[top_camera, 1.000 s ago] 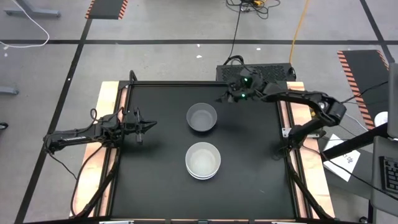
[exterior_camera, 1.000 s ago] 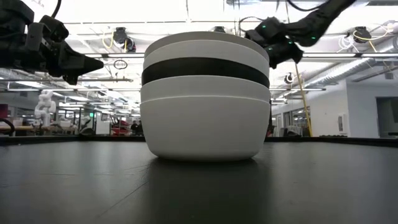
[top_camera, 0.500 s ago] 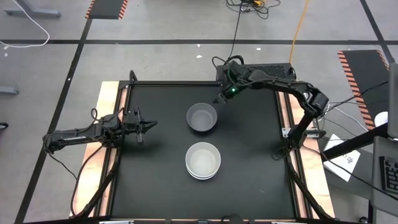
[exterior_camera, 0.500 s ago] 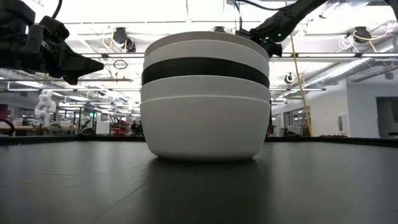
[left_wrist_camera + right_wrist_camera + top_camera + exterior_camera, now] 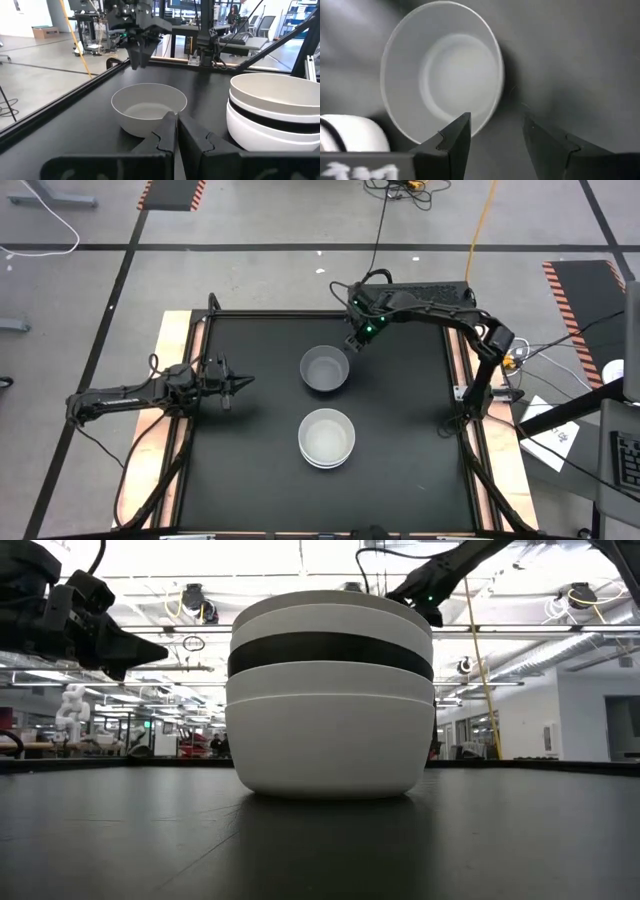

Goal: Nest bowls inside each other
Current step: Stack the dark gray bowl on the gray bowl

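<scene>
A single pale grey-white bowl [image 5: 325,368] stands upright on the black table. Nearer the table's front edge stands a stack of several nested bowls [image 5: 327,437], white with one black band [image 5: 330,653]. My right gripper [image 5: 353,343] hovers open, tipped downward, just above the single bowl's far-right rim. In its wrist view the rim [image 5: 492,107] lies just ahead of the fingers, and my right gripper [image 5: 495,127] touches nothing. My left gripper [image 5: 241,381] waits shut and level at the table's left side, pointing at the single bowl [image 5: 149,107].
The black tabletop [image 5: 400,430] has a raised frame with wooden side rails [image 5: 172,350]. A dark box with cables [image 5: 420,292] sits past the far edge. Bare tabletop lies to the right of both the single bowl and the stack.
My right gripper has stayed near the single bowl's far-right side, its fingertips barely shifting, and has tipped from nearly level to pointing steeply down. The bowls have stayed where they were.
</scene>
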You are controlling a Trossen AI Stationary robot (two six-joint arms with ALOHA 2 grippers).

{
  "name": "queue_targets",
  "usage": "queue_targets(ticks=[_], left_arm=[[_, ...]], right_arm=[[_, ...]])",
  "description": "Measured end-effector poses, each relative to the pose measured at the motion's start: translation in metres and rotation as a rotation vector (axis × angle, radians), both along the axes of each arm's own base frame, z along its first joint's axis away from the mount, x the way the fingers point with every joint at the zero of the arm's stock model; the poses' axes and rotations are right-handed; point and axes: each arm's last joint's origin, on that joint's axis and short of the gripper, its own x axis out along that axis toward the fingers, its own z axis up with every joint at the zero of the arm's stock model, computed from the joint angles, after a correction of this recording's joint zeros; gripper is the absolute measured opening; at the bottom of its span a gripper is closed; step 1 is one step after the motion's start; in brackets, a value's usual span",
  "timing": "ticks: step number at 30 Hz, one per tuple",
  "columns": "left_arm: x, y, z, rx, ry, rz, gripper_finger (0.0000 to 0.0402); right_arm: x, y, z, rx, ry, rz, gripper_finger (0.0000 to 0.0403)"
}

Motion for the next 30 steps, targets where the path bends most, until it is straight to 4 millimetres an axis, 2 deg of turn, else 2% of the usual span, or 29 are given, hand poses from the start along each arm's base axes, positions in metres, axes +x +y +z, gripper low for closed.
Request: queue_targets(ticks=[14, 30], left_arm=[[0.000, 0.000, 0.000, 0.007, 0.002, -0.001, 0.0021], [0.000, 0.000, 0.000, 0.017, 0.007, -0.002, 0.0021]], right_arm=[[0.011, -0.006, -0.029, 0.013, 0.045, 0.030, 0.0169], [0.017, -0.001, -0.030, -0.005, 0.024, 0.062, 0.0169]])
